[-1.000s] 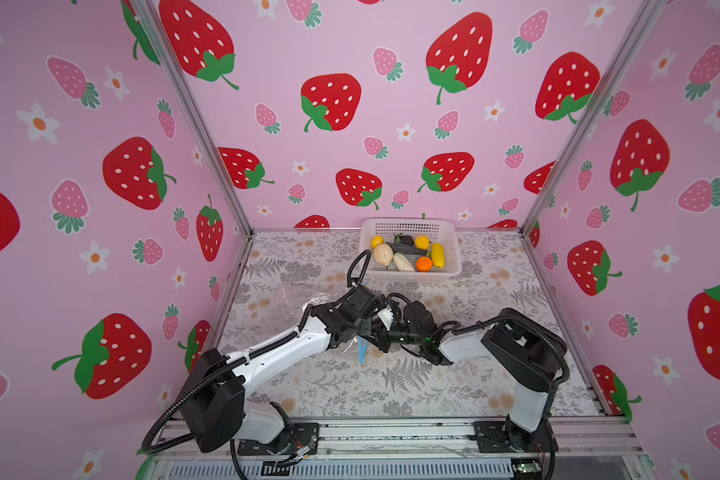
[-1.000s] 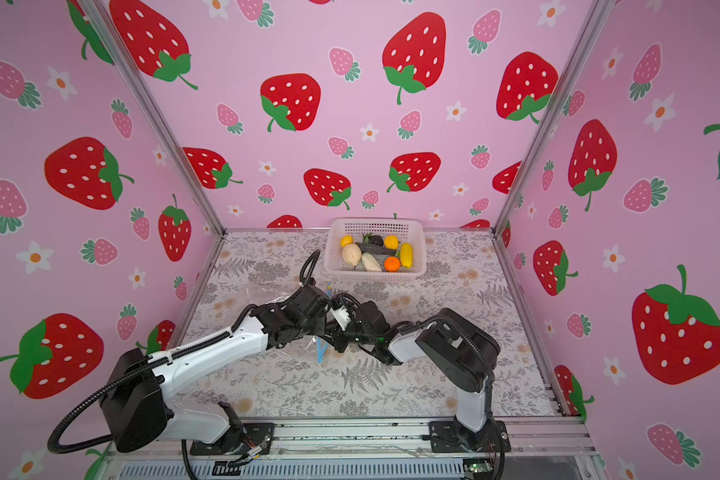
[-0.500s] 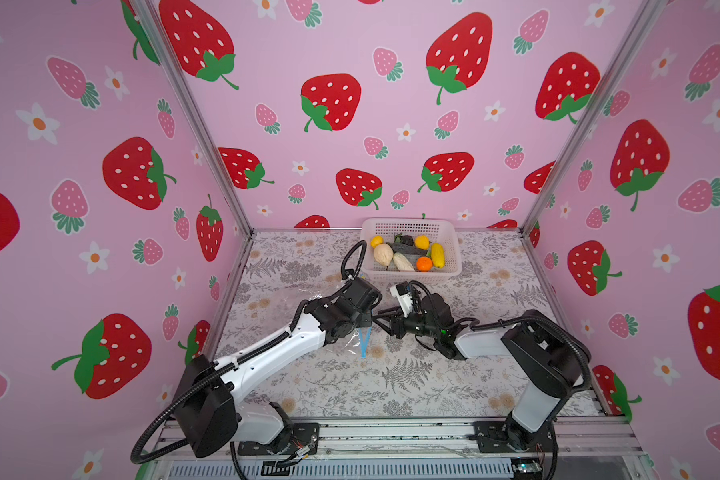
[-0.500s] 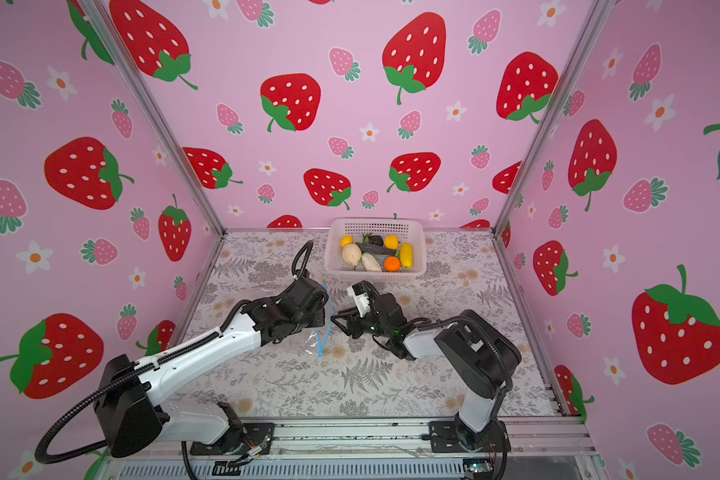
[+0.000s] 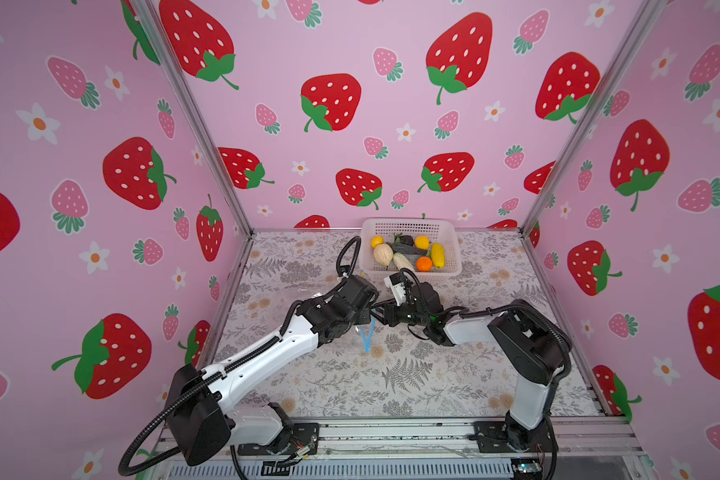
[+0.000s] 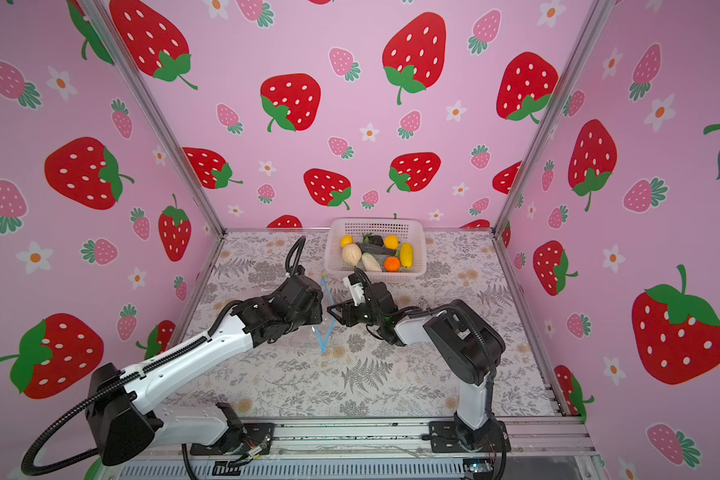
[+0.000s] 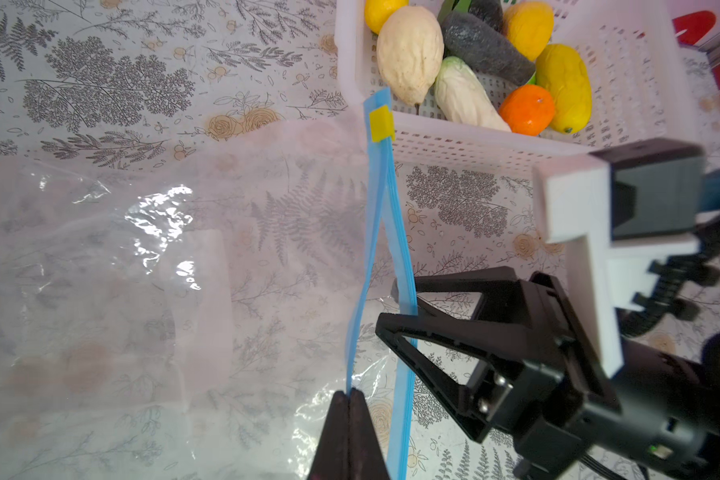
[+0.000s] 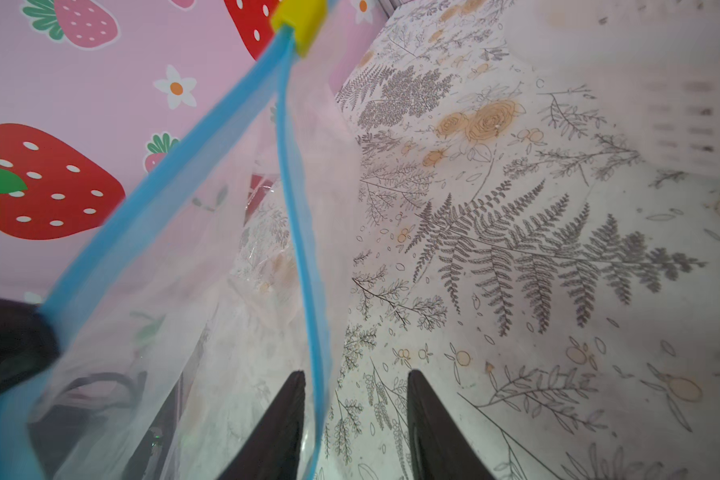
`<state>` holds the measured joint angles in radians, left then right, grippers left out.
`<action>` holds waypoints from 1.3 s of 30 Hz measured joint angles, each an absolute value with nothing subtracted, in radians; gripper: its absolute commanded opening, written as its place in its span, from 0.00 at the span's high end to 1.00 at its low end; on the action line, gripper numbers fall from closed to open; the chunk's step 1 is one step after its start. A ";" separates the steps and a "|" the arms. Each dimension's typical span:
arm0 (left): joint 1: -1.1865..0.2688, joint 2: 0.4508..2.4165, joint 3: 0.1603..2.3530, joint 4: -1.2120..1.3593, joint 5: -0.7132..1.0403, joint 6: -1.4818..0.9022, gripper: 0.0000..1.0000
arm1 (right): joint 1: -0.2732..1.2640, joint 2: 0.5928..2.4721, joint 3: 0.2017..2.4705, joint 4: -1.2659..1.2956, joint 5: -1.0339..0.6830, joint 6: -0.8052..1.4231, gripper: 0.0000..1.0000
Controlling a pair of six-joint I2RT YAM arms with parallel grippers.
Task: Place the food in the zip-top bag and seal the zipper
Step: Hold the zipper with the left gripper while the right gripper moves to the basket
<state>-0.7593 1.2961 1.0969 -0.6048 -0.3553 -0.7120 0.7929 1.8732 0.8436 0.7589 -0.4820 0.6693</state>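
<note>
Locate the counter (image 5: pixel 391 386), the floral surface that carries every item in the cell. The left arm (image 5: pixel 267 357) reaches in from the near left corner and the right arm (image 5: pixel 528 345) from the near right. In both top views you see their wrists meet near the middle of the counter, just in front of the basket (image 5: pixel 416 273). The zip-top bag (image 7: pixel 142 291) lies crinkled on the counter beneath and beside the left arm, and its mouth edge is raised off the surface between the two wrists. The white perforated basket stands at the back of the counter, right of centre, close to the rear wall. The food (image 5: pixel 406 253) lies inside the basket: yellow, orange, cream-white and dark pieces, packed against one another. The zipper (image 7: pixel 378 166) stands parted. Its two light-blue lips are joined at the end nearest the basket and separate where the grippers meet them. On the left gripper (image 7: pixel 350 399), the fingers (image 7: pixel 337 432) are pressed together and pinch one lip of the zipper. On the right gripper (image 8: pixel 355 374), the fingers (image 8: pixel 283 424) are spread, one on each side of the other lip. That lip runs just beside one finger, and you cannot tell whether they touch. The yellow tab (image 7: pixel 382 123) sits at the joined end of the zipper, just in front of the basket's near corner.
</note>
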 measured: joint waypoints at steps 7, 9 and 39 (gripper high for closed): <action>-0.756 1.248 1.097 -0.606 -0.356 -0.720 1.00 | 0.781 1.896 0.852 0.731 -0.479 0.682 0.59; -0.756 1.242 1.097 -0.606 -0.356 -0.723 1.00 | 0.781 1.900 0.860 0.730 -0.479 0.682 0.59; -0.717 1.239 1.054 -0.572 -0.358 -0.722 1.00 | 0.632 1.737 1.347 -0.002 -0.148 0.311 0.42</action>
